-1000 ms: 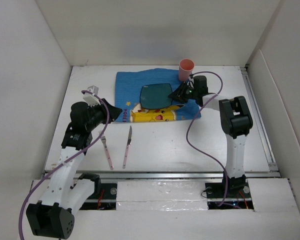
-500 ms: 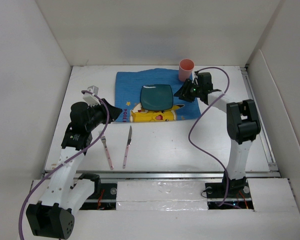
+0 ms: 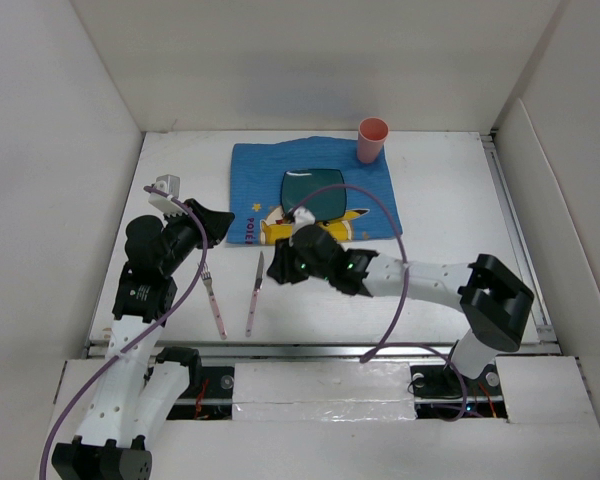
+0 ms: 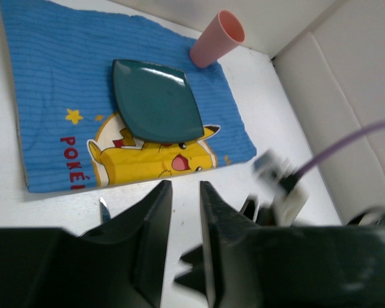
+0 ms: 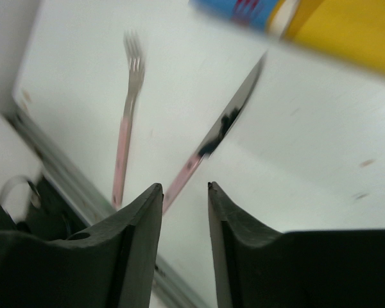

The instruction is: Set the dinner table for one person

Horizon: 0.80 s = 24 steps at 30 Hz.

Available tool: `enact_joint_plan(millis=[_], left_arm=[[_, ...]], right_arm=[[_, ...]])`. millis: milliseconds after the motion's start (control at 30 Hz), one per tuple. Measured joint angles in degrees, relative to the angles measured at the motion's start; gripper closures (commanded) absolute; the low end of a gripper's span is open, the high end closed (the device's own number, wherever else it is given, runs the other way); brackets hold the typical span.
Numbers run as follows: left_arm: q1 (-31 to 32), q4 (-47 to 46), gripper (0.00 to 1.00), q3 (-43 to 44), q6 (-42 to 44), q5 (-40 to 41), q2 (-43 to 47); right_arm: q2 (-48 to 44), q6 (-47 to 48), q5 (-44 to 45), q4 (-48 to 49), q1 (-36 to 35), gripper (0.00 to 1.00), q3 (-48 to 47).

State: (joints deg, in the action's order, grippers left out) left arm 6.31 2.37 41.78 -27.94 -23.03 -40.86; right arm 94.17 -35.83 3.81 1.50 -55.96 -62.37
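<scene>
A plain white, flat, rectangular tabletop point(image 3: 450, 200) fills the overhead view from the arms' bases at 6 o'clock out to 12 o'clock. A metal rail point(image 3: 330, 349) runs along its 6 o'clock edge, and it is far bigger than anything laid on it.

On the 9 o'clock side, the left claw point(image 3: 224, 219) hangs over the white surface, pointing toward 3 o'clock. Its own camera shows the two dark fingers point(image 4: 151, 244) a narrow gap apart with nothing between them.

At 6 o'clock of that claw lies a pink-handled fork point(image 3: 212, 292), tines toward 12 o'clock. Beside it, not touching, is a pink-handled knife point(image 3: 255, 293), blade tip toward 12 o'clock.

The right arm point(image 3: 430, 278) stretches low across from the 5 o'clock corner. This puts the right claw point(image 3: 278, 267) just beside the knife's blade, on its 3 o'clock side. In the wrist camera its fingers point(image 5: 131, 250) stand slightly parted and empty, with the knife and fork blurred on the white beneath.

At 12 o'clock of the knife, a blue cloth placemat point(image 3: 255, 170) with a yellow cartoon print lies flat. A dark teal, squarish plate point(image 3: 315, 188) sits on its middle. A pink cup point(image 3: 372, 140) stands upright at the plate's 1 o'clock, by the mat's far corner.
</scene>
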Motion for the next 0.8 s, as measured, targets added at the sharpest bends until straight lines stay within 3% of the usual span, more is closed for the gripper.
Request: enact_joint_plan(millis=[67, 233, 567, 733, 800], left_arm=[[0.1, 0.3, 0.70, 0.3, -0.4, 0.9, 1.0], [1.9, 2.0, 0.70, 3.3, -0.6, 3.1, 1.8], [2.4, 2.2, 0.70, 4.9, -0.5, 5.7, 3.4], [2.7, 2.2, 0.70, 4.9, -0.3, 5.8, 3.4], [3.0, 2.3, 0.70, 4.9, 0.0, 6.1, 3.4]], right_arm=[[2.4, -1.6, 3.9, -1.7, -6.4, 0.46, -0.1], [11.1, -5.3, 13.6, -9.3, -14.6, 0.43, -5.3], [22.4, -9.2, 21.2, -16.1, -18.0, 0.44, -16.9], [26.2, -9.9, 24.3, -19.1, -18.0, 0.53, -22.1], [27.0, -10.2, 25.7, -20.2, -18.0, 0.62, -23.1]])
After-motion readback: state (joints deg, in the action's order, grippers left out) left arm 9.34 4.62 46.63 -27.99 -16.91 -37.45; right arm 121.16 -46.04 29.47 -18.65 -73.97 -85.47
